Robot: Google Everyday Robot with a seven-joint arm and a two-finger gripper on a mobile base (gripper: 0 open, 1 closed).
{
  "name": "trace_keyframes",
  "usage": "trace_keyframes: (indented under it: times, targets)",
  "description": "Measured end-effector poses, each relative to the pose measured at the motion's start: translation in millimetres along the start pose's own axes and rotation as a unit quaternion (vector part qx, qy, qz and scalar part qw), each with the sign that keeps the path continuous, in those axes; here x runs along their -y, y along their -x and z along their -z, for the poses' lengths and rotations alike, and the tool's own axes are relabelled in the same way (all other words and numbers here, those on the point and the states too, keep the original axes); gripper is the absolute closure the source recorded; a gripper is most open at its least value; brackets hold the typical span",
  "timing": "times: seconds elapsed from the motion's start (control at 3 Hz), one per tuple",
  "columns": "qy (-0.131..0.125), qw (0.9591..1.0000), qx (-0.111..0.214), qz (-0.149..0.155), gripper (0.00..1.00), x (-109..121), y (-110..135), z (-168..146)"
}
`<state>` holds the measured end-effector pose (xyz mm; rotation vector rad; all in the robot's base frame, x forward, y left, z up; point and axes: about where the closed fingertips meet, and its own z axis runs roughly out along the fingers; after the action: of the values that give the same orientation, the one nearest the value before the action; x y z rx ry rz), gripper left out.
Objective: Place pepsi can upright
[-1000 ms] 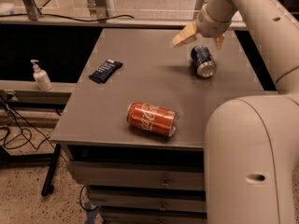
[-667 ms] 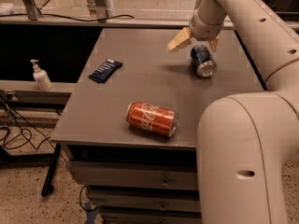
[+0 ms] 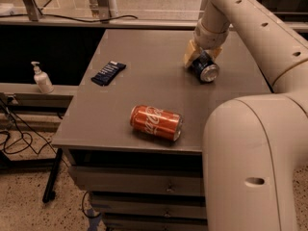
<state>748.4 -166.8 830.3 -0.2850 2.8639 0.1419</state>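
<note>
The pepsi can (image 3: 207, 70), dark blue with a silver end, lies on its side on the far right part of the grey table (image 3: 144, 85), its end facing the front. My gripper (image 3: 202, 57) has come down over it from behind. One tan finger (image 3: 189, 57) is at the can's left side and the other shows at its right side. The fingers are closing around the can, which still rests on the table.
An orange-red Coca-Cola can (image 3: 156, 122) lies on its side near the table's front edge. A flat dark blue packet (image 3: 108, 72) lies at the left. A soap dispenser (image 3: 42, 78) stands on a ledge left of the table. My arm fills the right side.
The gripper has come down from above the pepsi can onto it, and its fingers are narrowing from a wide spread toward the can's sides. The can has shifted slightly to the left and front.
</note>
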Motion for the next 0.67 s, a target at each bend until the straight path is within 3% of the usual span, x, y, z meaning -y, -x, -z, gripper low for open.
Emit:
trace_keyframes:
  times: [0.33,0.67]
  targets:
    - [-0.007,1.0,-0.001,0.005,0.64,3.6,-3.2,1.4]
    - [-0.005,0.9994,0.03,0.018,0.88,5.7,3.9,18.4]
